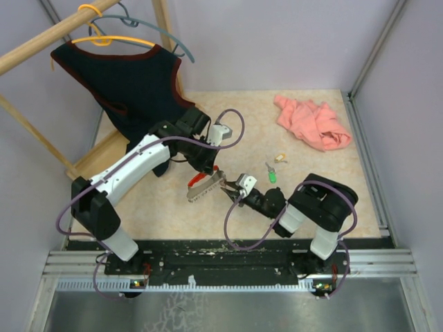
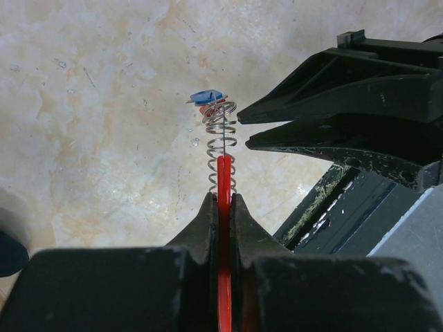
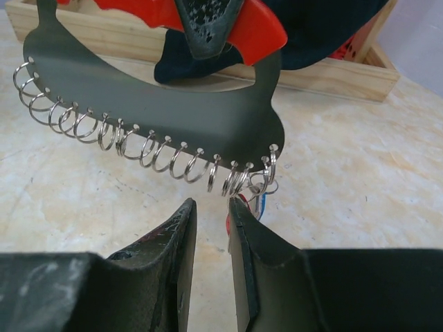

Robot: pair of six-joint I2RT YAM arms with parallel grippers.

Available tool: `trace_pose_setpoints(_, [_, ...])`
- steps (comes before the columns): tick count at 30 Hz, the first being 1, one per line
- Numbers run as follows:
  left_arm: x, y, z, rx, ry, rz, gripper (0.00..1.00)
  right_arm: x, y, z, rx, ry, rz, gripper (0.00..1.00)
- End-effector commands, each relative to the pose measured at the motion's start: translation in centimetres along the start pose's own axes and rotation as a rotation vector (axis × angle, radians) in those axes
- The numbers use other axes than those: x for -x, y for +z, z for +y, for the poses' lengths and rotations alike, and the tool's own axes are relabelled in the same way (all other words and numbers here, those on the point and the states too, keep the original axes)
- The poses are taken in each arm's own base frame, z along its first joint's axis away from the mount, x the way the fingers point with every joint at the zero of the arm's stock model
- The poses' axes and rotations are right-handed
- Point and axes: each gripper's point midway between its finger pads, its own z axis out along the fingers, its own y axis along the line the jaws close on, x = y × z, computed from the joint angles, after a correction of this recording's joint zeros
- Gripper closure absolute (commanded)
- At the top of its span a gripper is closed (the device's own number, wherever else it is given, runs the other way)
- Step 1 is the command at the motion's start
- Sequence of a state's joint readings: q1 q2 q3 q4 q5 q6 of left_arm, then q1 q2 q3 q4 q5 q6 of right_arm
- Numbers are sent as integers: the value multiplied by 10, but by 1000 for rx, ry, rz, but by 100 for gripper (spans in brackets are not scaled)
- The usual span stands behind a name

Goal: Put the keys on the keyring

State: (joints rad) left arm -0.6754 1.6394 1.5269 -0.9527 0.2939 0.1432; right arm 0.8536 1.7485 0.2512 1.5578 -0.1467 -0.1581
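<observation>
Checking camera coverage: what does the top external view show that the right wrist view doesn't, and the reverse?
Top external only: two loose keys on the table, and a pink cloth. Right wrist only: the separate wire rings along the edge of the keyring. Both: left fingers clamping its red handle, right fingers near its end.

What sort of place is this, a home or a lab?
Probably a lab test booth: two robot arms bolted to a metal rail, plain walls boxing in the tabletop, and props like a hung vest.
</observation>
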Motion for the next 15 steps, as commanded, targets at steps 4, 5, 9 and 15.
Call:
trace_pose_setpoints(4, [14, -16, -15, -46, 59, -80, 100, 42, 12, 0, -1, -45, -172, 74])
trace_pose_setpoints(5, [13, -16, -16, -50, 60, -78, 100, 43, 12, -2, -8, -47, -172, 73])
trace_pose_setpoints(9, [13, -15, -18, -55, 65, -78, 100, 45, 11, -5, -27, -54, -176, 72])
trace_pose_setpoints(15, [14, -14, -19, -59, 70, -80, 100, 48, 13, -5, -25, -43, -185, 74])
